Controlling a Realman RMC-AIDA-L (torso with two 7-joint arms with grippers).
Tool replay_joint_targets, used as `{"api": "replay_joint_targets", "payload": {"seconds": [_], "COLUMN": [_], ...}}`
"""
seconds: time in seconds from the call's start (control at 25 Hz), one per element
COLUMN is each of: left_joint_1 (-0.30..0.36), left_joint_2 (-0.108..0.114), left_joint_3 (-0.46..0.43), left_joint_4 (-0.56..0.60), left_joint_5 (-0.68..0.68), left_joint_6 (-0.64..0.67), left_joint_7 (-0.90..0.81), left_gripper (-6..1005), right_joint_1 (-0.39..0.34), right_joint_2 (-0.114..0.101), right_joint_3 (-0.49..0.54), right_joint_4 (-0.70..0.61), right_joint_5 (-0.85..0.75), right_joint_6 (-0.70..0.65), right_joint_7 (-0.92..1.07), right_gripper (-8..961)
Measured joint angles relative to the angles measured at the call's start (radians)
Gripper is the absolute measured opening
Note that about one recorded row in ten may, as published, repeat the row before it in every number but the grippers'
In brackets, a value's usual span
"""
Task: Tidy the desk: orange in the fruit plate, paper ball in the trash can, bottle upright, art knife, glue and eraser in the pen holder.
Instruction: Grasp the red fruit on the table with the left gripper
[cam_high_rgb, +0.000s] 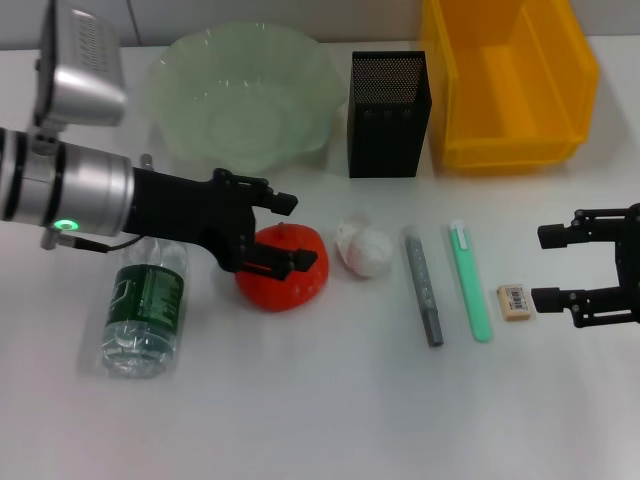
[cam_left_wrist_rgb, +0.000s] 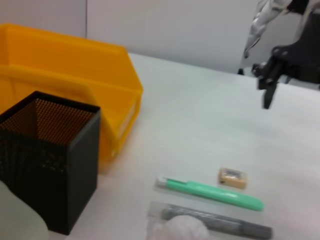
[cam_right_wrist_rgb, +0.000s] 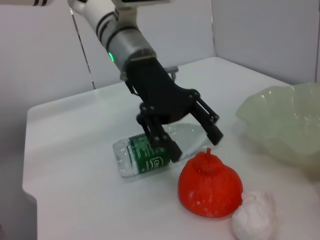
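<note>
The orange (cam_high_rgb: 284, 270) (cam_right_wrist_rgb: 210, 186) sits left of centre on the white desk. My left gripper (cam_high_rgb: 297, 233) (cam_right_wrist_rgb: 196, 146) hovers open just above its left side, with nothing between the fingers. Beside it the bottle (cam_high_rgb: 146, 312) (cam_right_wrist_rgb: 145, 154) lies on its side. To the orange's right lie the paper ball (cam_high_rgb: 365, 249) (cam_right_wrist_rgb: 255, 216), the grey glue (cam_high_rgb: 423, 287) (cam_left_wrist_rgb: 220, 223), the green art knife (cam_high_rgb: 470, 282) (cam_left_wrist_rgb: 210, 193) and the eraser (cam_high_rgb: 515, 302) (cam_left_wrist_rgb: 232, 177). My right gripper (cam_high_rgb: 547, 267) (cam_left_wrist_rgb: 267, 86) stands open just right of the eraser.
Along the back edge stand the pale green fruit plate (cam_high_rgb: 190, 70) (cam_right_wrist_rgb: 280, 120), the black mesh pen holder (cam_high_rgb: 388, 110) (cam_left_wrist_rgb: 50, 160) and the yellow trash can (cam_high_rgb: 510, 140) (cam_left_wrist_rgb: 65, 75). Bare desk lies in front of the row of objects.
</note>
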Motion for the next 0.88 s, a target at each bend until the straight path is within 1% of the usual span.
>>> {"api": "replay_joint_targets", "payload": {"seconds": [0.12,0.16,0.2,0.24,0.56,0.64,0.84,0.88], "left_joint_1": [0.006,0.012,0.012,0.015,0.027,0.031,0.046,0.046], "left_joint_2": [0.000,0.001,0.001,0.000,0.003,0.004,0.005,0.005], "left_joint_3": [0.081,0.121,0.121,0.139,0.150,0.175,0.188,0.188], "left_joint_4": [-0.019,-0.020,-0.020,-0.020,-0.021,-0.022,-0.020,-0.020], "left_joint_5": [-0.038,-0.042,-0.042,-0.043,-0.043,-0.037,-0.044,-0.044], "left_joint_6": [-0.071,-0.106,-0.106,-0.126,-0.165,-0.167,-0.170,-0.170], "left_joint_7": [-0.001,-0.004,-0.004,-0.008,-0.010,-0.022,-0.009,-0.009], "left_gripper": [732,731,729,727,714,710,702,658], "right_joint_1": [-0.001,-0.001,-0.001,-0.001,0.000,0.000,-0.001,-0.001], "right_joint_2": [0.001,0.001,0.001,0.001,0.003,0.003,0.003,0.003], "right_joint_3": [0.000,0.000,0.000,-0.001,-0.001,0.000,0.000,0.000], "right_joint_4": [0.000,0.000,0.000,0.001,0.009,0.010,0.015,0.015], "right_joint_5": [0.000,0.000,0.000,-0.001,-0.001,0.000,0.002,0.002], "right_joint_6": [0.000,0.000,0.000,0.000,0.009,0.009,0.010,0.010], "right_joint_7": [0.001,0.001,0.001,0.001,0.002,0.002,0.003,0.003], "right_gripper": [744,744,743,742,737,736,733,732]}}
